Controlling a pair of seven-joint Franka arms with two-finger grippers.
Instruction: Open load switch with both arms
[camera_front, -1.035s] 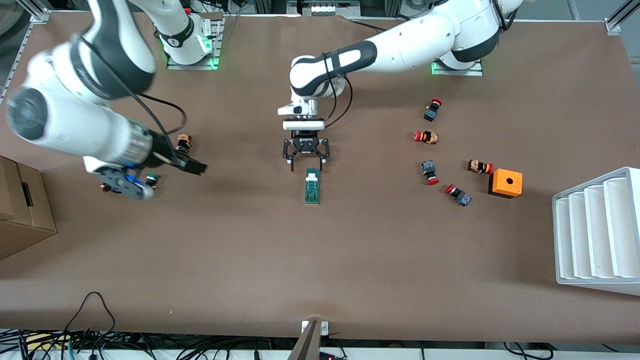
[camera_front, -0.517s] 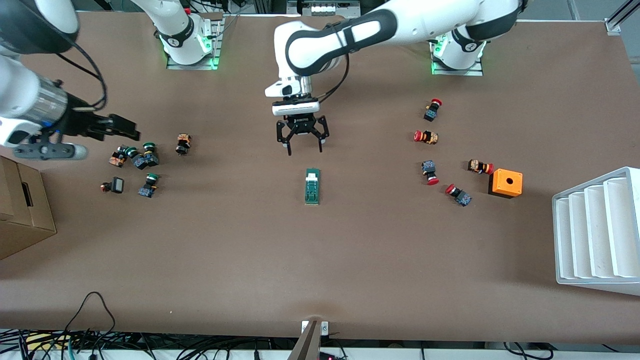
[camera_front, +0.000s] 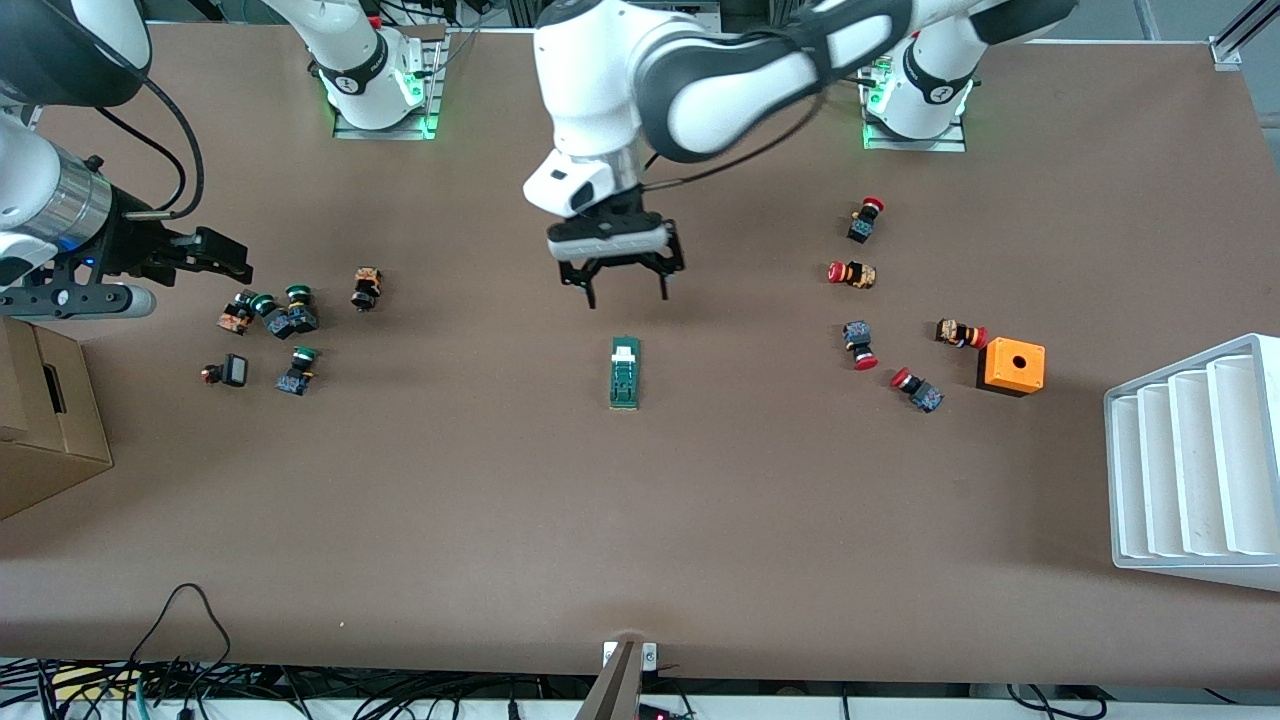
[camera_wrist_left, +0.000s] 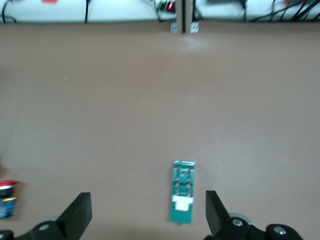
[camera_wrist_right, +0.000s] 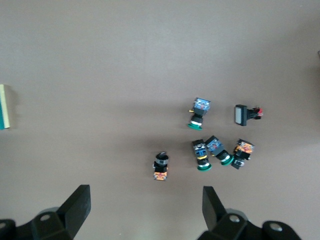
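— Two grippers, both with fingers spread and holding nothing?
— Yes. The left gripper (camera_front: 627, 291) hangs over the table (camera_front: 640, 520) just at twelve o'clock of the load switch (camera_front: 625, 373), which lies flat mid-table, white end toward the bases. The right gripper (camera_front: 232, 262) hovers at ten o'clock of the green-capped buttons (camera_front: 270, 312).
— Counts? Writing?
— Five red-capped buttons (camera_front: 853, 273), one orange box (camera_front: 1011, 366) beside them. No legible lettering.

Even, bright overhead light falls on the matte brown counter (camera_front: 640, 520) without glare, small things throw only short soft shadows, the front view is crisp, and the left wrist view is softly blurred, while the right wrist view stays fairly sharp.
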